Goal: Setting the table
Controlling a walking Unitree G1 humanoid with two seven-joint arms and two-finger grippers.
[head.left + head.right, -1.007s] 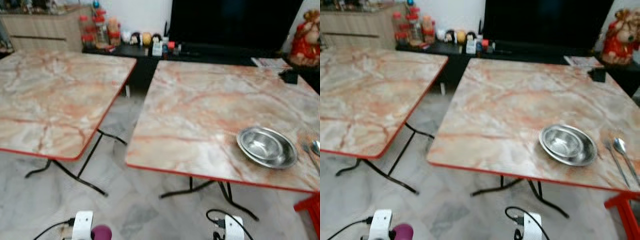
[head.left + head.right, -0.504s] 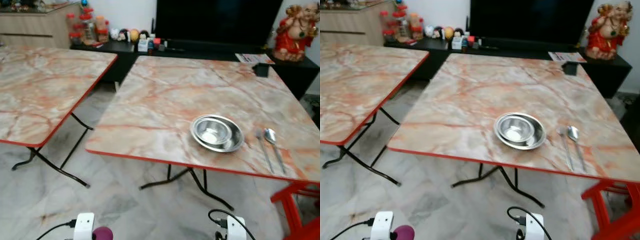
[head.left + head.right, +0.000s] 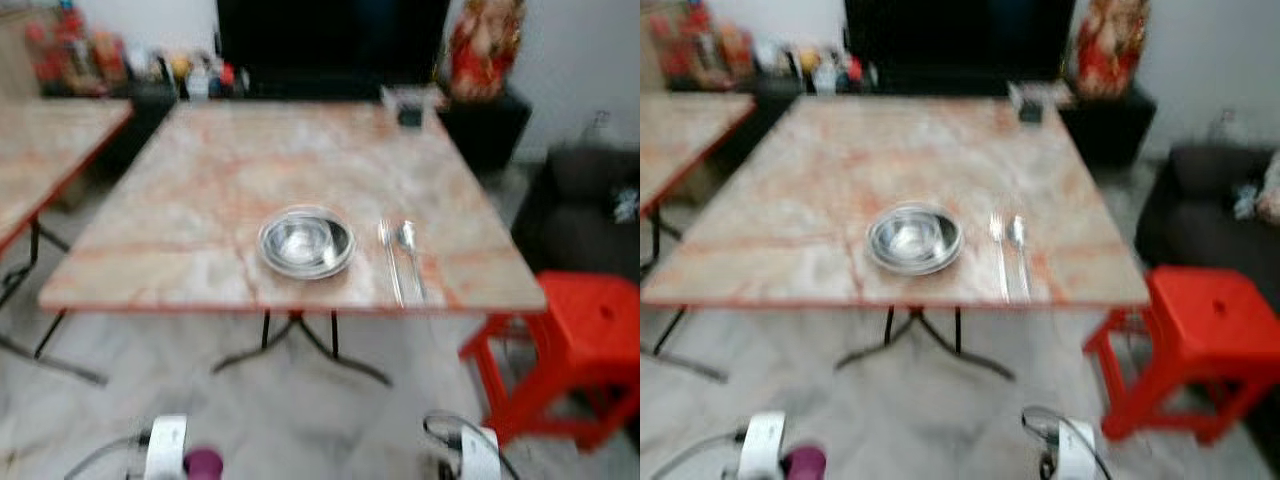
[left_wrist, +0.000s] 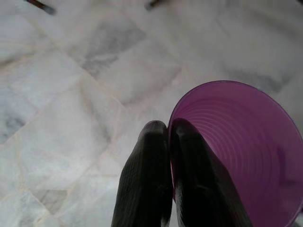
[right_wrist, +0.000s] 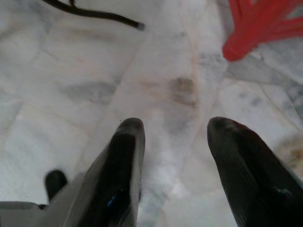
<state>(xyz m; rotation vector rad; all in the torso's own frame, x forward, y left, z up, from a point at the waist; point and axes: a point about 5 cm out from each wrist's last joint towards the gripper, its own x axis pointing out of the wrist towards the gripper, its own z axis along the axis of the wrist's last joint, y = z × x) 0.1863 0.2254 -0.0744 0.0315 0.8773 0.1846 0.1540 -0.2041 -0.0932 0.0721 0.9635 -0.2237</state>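
Through the head camera, blurred as I am walking the rig, I am looking at the table (image 3: 200,200) straight ahead, with the bowl (image 3: 306,242) sitting near its front edge and the fork (image 3: 389,262) and spoon (image 3: 408,248) lying side by side just right of it, their long axes running away from me. A red stool (image 3: 575,340) is standing off the table's front right corner, and a second table (image 3: 50,150) is showing at the left, so the open lane to the front edge is the floor (image 3: 300,420) between them. Both wrists are sitting low at the bottom of the picture, well short of the table, with a bit of purple beside the left one. In the left wrist view, the left gripper (image 4: 168,137) is pinching the rim of the cup (image 4: 236,151), one finger inside the wall and one outside, the mouth facing the camera over bare floor. I judge the cup belongs on the table beside the bowl, which lies ahead and slightly to the right of the left arm; the room left of the bowl is free, the right side is taken by the cutlery. In the right wrist view, the right gripper (image 5: 173,137) is hanging spread and holding nothing, pointing at the floor with a stool leg (image 5: 255,28) and a table foot (image 5: 94,14) beyond it.
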